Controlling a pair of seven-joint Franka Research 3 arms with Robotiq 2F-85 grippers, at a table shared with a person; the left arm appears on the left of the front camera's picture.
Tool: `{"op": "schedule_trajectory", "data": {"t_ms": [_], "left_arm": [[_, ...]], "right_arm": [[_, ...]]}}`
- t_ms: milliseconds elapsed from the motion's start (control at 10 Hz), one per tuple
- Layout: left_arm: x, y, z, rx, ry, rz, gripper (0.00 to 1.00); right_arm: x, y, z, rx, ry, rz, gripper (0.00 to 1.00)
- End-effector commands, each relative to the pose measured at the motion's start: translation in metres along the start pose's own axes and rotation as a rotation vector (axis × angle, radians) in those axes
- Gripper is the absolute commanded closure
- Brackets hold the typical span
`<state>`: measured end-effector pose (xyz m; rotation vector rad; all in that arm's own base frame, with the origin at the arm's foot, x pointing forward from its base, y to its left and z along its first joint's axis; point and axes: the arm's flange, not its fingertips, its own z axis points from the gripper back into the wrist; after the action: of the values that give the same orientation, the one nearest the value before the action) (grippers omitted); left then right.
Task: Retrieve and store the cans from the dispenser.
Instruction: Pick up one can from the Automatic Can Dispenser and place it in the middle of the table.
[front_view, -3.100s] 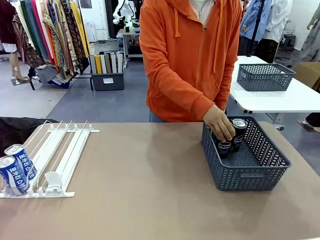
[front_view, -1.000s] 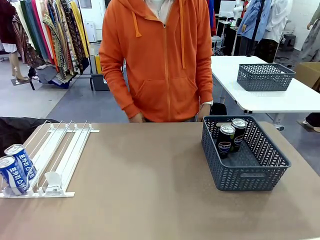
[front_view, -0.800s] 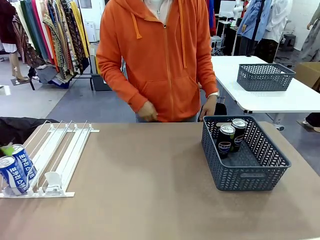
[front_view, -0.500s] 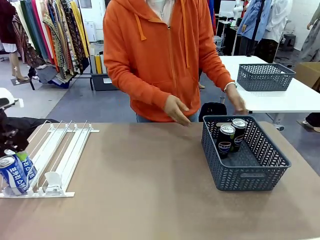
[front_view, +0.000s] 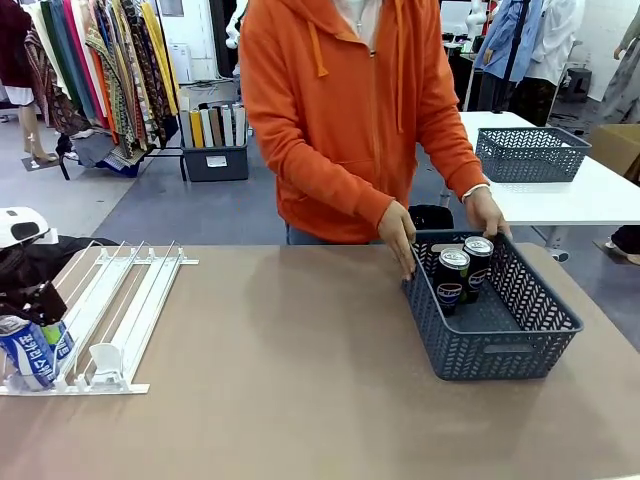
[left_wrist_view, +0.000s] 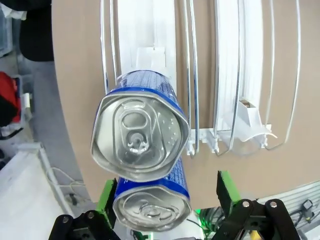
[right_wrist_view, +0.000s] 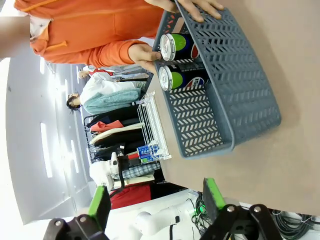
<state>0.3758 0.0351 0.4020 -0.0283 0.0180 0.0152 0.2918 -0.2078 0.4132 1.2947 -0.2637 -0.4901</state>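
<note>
- The grey basket (front_view: 510, 362) at the frame's right is holding two black cans (front_view: 453, 280), so we are judging the task partly done. The person's hands (front_view: 400, 238) are resting on its far rim.
- The dispenser (front_view: 130, 300) at lower left is carrying two blue cans (front_view: 28, 350), not yet stored.
- Our left hand (left_wrist_view: 165, 200) is hanging spread around one blue can, and our right hand (right_wrist_view: 156, 200) is hanging spread and empty.

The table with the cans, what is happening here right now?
The left gripper is open, its jaws on either side of one of the two blue cans at the near end of the white dispenser; nothing is gripped yet. Across the table, a person in an orange hoodie holds the far rim of the grey basket with both hands. Two black cans stand inside. The right gripper is open and empty, apart from the basket.
</note>
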Motion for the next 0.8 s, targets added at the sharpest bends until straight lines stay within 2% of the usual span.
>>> {"op": "schedule_trajectory", "data": {"t_ms": [0, 400, 500, 600, 700], "left_arm": [[0.0034, 0.0027, 0.0044, 0.022, 0.003, 0.015, 0.00], [0.0036, 0.0059, -0.0027, 0.034, 0.015, 0.031, 0.00], [0.0037, 0.0064, -0.0028, 0.043, 0.007, 0.032, 0.15], [0.0037, 0.0067, -0.0020, 0.048, 0.012, 0.036, 0.75], [0.0040, 0.0068, -0.0020, 0.055, 0.007, 0.033, 1.00]], "right_arm": [[0.0001, 0.0030, 0.0031, -0.001, 0.008, -0.006, 0.00], [0.0001, 0.0030, 0.0031, -0.001, 0.008, -0.006, 0.00], [0.0001, 0.0030, 0.0031, -0.001, 0.008, -0.006, 0.00], [0.0001, 0.0030, 0.0031, -0.001, 0.008, -0.006, 0.00], [0.0001, 0.0030, 0.0031, -0.001, 0.008, -0.006, 0.00]]}}
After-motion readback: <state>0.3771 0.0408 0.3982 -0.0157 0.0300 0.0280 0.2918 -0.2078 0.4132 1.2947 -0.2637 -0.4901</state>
